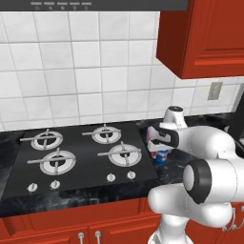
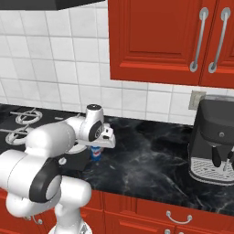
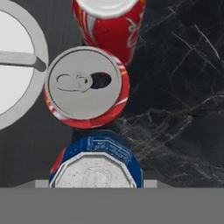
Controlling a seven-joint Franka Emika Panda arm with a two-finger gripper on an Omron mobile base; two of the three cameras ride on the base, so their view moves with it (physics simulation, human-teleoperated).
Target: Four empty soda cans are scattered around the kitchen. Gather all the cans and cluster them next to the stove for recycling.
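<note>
Beside the stove (image 1: 76, 157), at its three o'clock edge, cans stand on the black marbled counter (image 2: 151, 155) beneath the robot's hand. Seen from the hand camera, three stand upright in a tight line: a red can (image 3: 109, 26) at twelve o'clock, a second red can (image 3: 86, 87) at centre showing its silver top and open mouth, and a blue can (image 3: 98, 162) at six o'clock, closest to the gripper (image 1: 159, 143). From the base cameras the blue can peeks out below the hand — just off the cooktop's right edge. Whether the fingers pinch the blue can or merely hover over it cannot be told; the fingertips are hidden. Judging by this, all four cans are clustered where they belong; the fourth, pink-purple, stands by the stove's right edge, behind the hand.
</note>
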